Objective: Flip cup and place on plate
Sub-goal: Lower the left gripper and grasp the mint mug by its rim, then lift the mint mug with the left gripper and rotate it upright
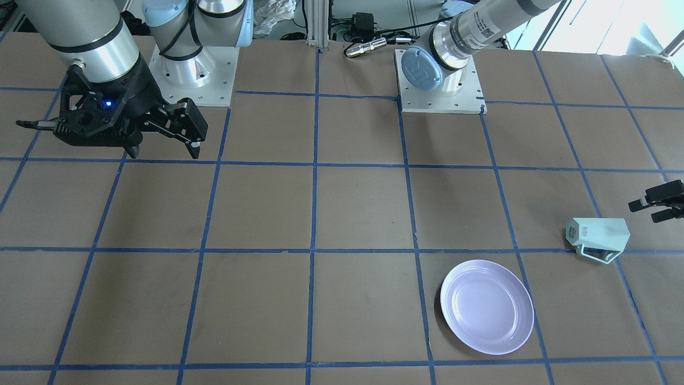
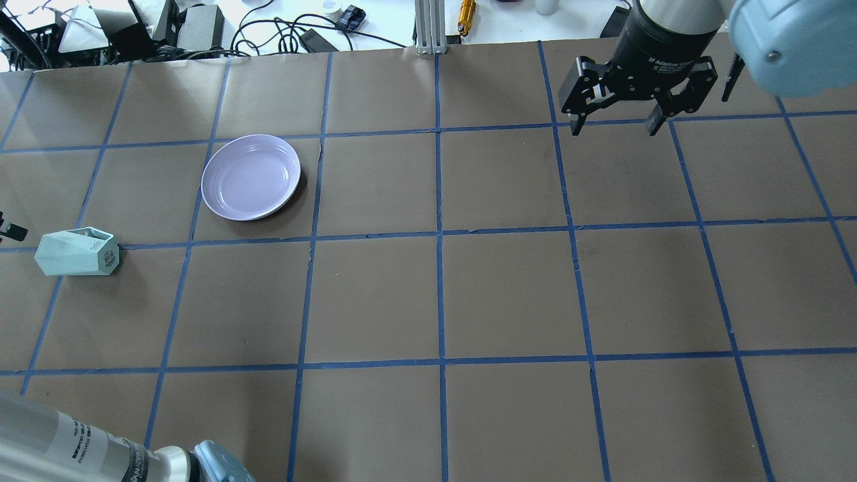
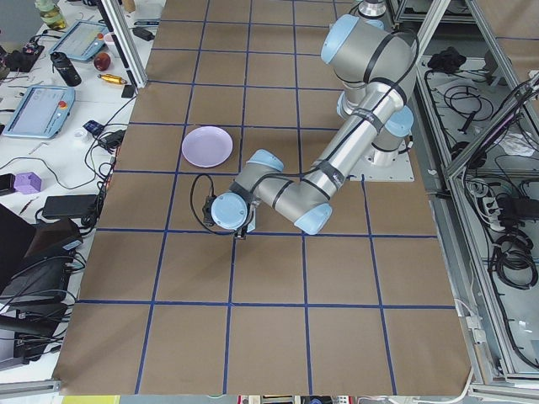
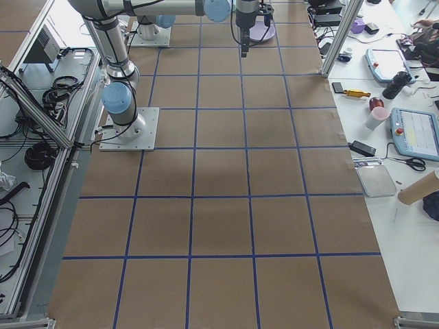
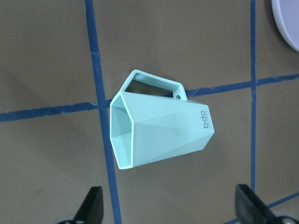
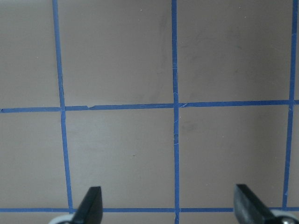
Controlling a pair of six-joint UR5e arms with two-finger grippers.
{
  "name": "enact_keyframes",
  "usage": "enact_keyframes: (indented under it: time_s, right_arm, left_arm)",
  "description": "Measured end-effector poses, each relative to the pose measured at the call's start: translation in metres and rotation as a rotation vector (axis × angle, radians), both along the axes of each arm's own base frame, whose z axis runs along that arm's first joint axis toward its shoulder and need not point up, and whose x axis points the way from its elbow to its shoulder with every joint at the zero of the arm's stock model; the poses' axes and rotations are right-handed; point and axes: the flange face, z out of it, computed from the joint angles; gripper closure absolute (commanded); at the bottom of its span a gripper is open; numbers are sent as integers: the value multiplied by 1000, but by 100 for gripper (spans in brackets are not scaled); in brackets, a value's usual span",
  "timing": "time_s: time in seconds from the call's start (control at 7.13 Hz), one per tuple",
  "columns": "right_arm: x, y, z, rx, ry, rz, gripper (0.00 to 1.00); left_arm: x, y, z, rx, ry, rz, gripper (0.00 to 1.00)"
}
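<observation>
Mint-green cup lies sideways just ahead of our left gripper, jaws spread, its long axis spanning their gap.

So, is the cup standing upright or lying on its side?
On its side. The cup lies with its hexagonal mouth facing sideways and its base at the other end.
</observation>
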Motion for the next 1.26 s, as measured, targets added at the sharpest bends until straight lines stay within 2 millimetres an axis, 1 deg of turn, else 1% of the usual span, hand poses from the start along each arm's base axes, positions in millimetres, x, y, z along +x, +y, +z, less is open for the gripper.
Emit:
enact_keyframes:
  time_s: [0.14,0.28,0.42,0.7,0.84,0.98,1.12,1.26]
  right_arm:
    - [0,0,0,0,0,0,0]
    - [0,0,0,0,0,0,0]
    - [0,0,0,0,0,0,0]
    - [0,0,0,0,0,0,0]
    - [0,0,0,0,0,0,0]
    - [0,0,0,0,0,0,0]
    - [0,0,0,0,0,0,0]
    - [0,0,0,0,0,0,0]
  left_arm:
    - [7,1,-21,8,47,15,2]
    - [11,3,-38,16,97,29,2]
    - [12,4,-45,31,155,42,2]
    - [20,-2,-46,49,249,26,1]
    - [25,-7,-55,48,277,8,1]
    - [27,-9,-68,44,317,-6,1]
    - [24,-10,-79,43,368,-15,0]
    - [19,-8,-84,49,415,-23,0]
